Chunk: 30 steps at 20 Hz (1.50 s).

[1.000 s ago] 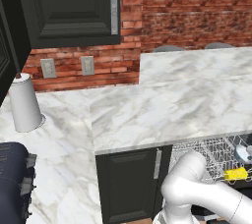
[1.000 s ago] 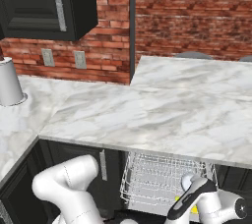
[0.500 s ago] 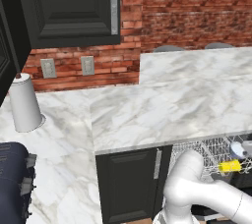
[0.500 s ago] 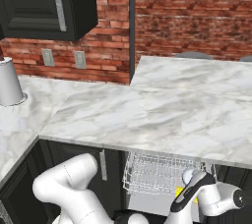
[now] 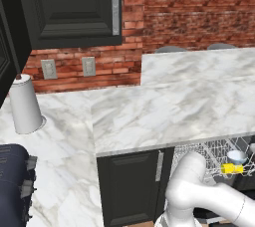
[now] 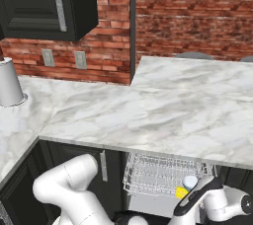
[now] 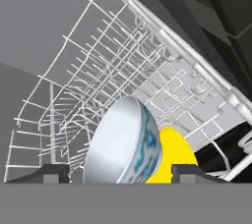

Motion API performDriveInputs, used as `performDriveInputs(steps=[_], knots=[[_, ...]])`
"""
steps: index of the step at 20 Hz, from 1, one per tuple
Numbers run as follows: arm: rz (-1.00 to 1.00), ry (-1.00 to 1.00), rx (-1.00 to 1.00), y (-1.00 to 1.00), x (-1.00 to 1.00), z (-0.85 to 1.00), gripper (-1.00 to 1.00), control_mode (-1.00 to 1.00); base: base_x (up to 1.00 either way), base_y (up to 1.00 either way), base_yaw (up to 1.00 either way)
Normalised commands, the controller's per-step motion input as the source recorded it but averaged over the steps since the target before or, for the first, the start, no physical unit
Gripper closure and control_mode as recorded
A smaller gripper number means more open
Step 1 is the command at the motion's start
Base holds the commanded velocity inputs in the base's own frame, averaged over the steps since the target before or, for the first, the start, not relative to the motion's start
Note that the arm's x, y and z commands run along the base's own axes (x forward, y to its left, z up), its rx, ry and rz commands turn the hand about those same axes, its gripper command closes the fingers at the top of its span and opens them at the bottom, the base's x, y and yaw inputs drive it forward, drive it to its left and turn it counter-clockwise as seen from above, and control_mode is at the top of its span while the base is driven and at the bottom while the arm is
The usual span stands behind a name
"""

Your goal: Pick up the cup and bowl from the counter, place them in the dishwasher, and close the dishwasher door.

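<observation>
Two outlets [image 5: 68, 67] sit in the brick wall at the left of the left base view, above a paper towel roll [image 5: 24, 103] standing on the counter [image 5: 149, 106], whose white marble runs rightward past a black cabinet door [image 5: 133, 181] to the dishwasher [image 5: 219, 157] with its white wire rack pulled out. At the far right of that view the bowl [image 5: 237, 156] rests in the rack, with a yellow object [image 5: 230, 169] just beside it. From the right base view, the white arm [image 6: 74, 189] bends low under the counter edge, the rack [image 6: 163, 174] sits right of it, and the bowl [image 6: 190, 181] lies at the rack's near corner next to the yellow piece [image 6: 182, 192]. Through the hand view, the gripper [image 7: 118, 171] stands with its two dark fingers [image 7: 54, 173] spread wide to either side of the bowl [image 7: 123, 144], which sits nearly upright on the wires, pale inside and blue-patterned outside; the fingers do not press on it, and the yellow object [image 7: 172, 154] lies just behind it to the right.
</observation>
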Motion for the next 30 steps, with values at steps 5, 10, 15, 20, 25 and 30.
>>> performDriveInputs(steps=[5,10,15,20,25,30], knots=[[0.0,-0.07,0.0,-0.11,-0.26,0.21,-1.0,-1.0,0.0,0.0,0.0],[0.0,-0.01,-0.02,-0.08,-0.15,0.11,-1.0,-1.0,0.0,0.0,0.0],[-0.03,0.04,-0.03,-0.02,0.0,0.11,-1.0,-1.0,0.0,0.0,0.0],[-0.04,0.15,0.0,0.0,0.0,0.21,-1.0,-1.0,0.0,0.0,0.0],[-0.02,0.1,0.04,-0.09,-0.01,0.18,-1.0,-1.0,0.0,0.0,0.0],[0.0,0.0,0.0,-0.1,-0.1,0.13,-1.0,-1.0,0.0,0.0,0.0]])
